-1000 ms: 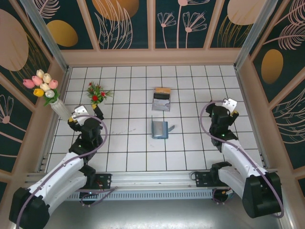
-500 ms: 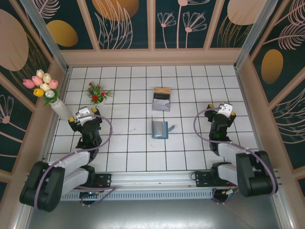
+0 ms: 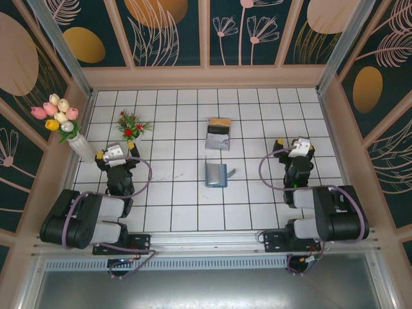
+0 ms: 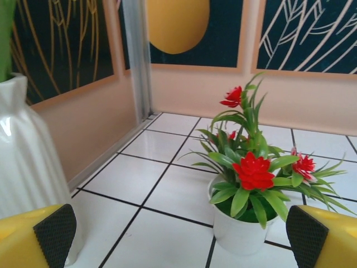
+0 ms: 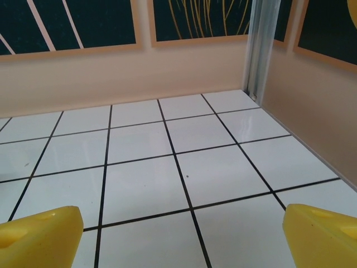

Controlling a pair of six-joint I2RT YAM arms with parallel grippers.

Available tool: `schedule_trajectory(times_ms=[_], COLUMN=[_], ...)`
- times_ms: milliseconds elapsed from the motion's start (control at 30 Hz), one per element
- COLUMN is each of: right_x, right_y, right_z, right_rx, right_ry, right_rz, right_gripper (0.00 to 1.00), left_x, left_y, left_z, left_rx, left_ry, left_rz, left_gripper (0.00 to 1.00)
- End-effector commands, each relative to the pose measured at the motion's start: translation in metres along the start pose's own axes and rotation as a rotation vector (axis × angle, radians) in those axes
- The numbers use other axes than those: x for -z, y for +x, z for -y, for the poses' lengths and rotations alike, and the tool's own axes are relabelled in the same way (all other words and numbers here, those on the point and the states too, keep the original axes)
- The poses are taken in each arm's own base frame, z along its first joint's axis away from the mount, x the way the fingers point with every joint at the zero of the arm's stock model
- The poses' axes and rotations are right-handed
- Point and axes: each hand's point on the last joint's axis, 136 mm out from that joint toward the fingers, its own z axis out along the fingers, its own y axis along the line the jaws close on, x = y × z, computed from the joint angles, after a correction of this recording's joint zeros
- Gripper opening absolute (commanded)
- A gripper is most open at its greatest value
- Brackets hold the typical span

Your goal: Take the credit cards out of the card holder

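The left gripper has its jaws spread wide with nothing between them, facing a potted red-flowered plant beside a white vase. The right gripper is likewise spread and empty above bare tile. Both sit well apart from the card holder, which stands partly open near the middle of the tiled tabletop, between the two arms and near a grey stand. A pale sliver at its right edge may be one of the credit cards, though it is too small to be sure.

The step in hand appears to be the reach. One gripper should probably steady a teal flap while the other comes in low, pinches a card's exposed edge and draws it along its slot, so the light wallet does not tip or slide.
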Motion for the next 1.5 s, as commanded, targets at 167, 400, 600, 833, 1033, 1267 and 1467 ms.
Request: schedule_trajectory(times_ms=[167, 400, 600, 833, 1033, 1267, 1467], right_x=[-0.007, -0.019, -0.026, -0.027, -0.027, -0.027, -0.026], right_y=[0.005, 0.011, 0.014, 0.014, 0.013, 0.014, 0.013], right_z=[-0.02, -0.014, -0.006, -0.006, -0.006, -0.006, -0.006], right_rx=[-0.008, -0.029, -0.064, -0.065, -0.065, -0.064, -0.064], right_ry=[-0.137, -0.1, -0.086, -0.088, -0.085, -0.086, -0.087], right_rz=[0.03, -0.013, -0.045, -0.045, -0.044, -0.045, -0.043], right_gripper=[0.94, 0.99, 0.99, 0.99, 0.99, 0.99, 0.99], left_x=[-0.004, -0.016, -0.037, -0.036, -0.038, -0.041, -0.042], left_y=[-0.014, -0.004, 0.006, 0.006, 0.007, 0.01, 0.009], left_z=[0.006, 0.009, 0.001, 0.001, 0.003, 0.004, 0.003], left_rx=[0.038, 0.027, 0.049, 0.05, 0.049, 0.046, 0.059], left_ry=[0.078, 0.073, 0.011, 0.016, 0.024, 0.032, 0.054], left_rz=[0.085, 0.053, -0.031, -0.031, -0.038, -0.051, -0.055], left_gripper=[0.99, 0.99, 0.99, 0.99, 0.99, 0.99, 0.99])
